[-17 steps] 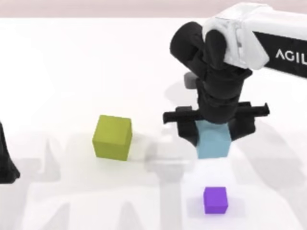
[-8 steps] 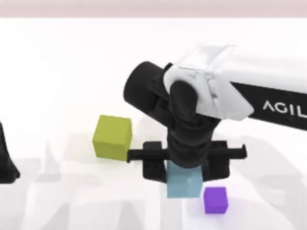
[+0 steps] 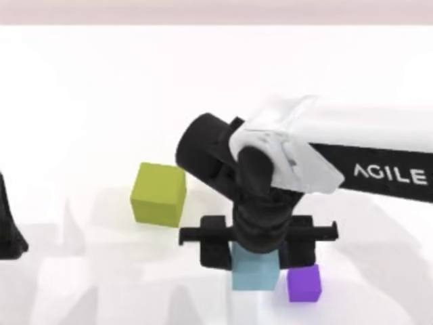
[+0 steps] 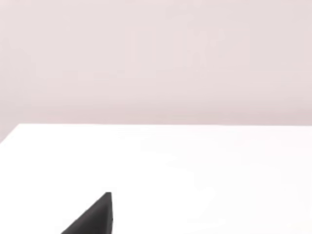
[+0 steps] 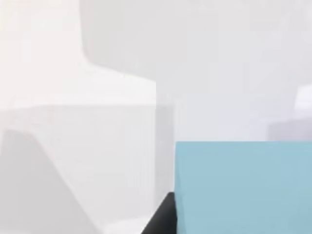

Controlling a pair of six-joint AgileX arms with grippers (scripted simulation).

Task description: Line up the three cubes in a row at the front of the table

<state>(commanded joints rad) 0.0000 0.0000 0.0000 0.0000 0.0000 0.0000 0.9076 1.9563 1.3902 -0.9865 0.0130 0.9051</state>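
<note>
My right gripper [image 3: 257, 261] is shut on the light-blue cube [image 3: 255, 273], one finger on each side, low near the front of the table [image 3: 81, 101]. The small purple cube [image 3: 304, 283] sits right beside it on the right, nearly touching. The large olive-green cube [image 3: 160, 193] rests farther back and to the left, apart from both. In the right wrist view the light-blue cube [image 5: 243, 187] fills the space by a dark finger [image 5: 163, 219]. My left gripper [image 3: 8, 233] is parked at the table's left edge.
A pale pinkish edge strip [image 3: 203, 12] runs along the far side of the table. The right arm's white and black body [image 3: 284, 156] hangs over the middle right. The left wrist view shows bare white table [image 4: 195, 170], a pale pinkish background and a dark finger tip.
The right gripper has carried the light-blue cube forward and left, from behind the purple cube to beside its left side. The olive-green and purple cubes have not moved.
</note>
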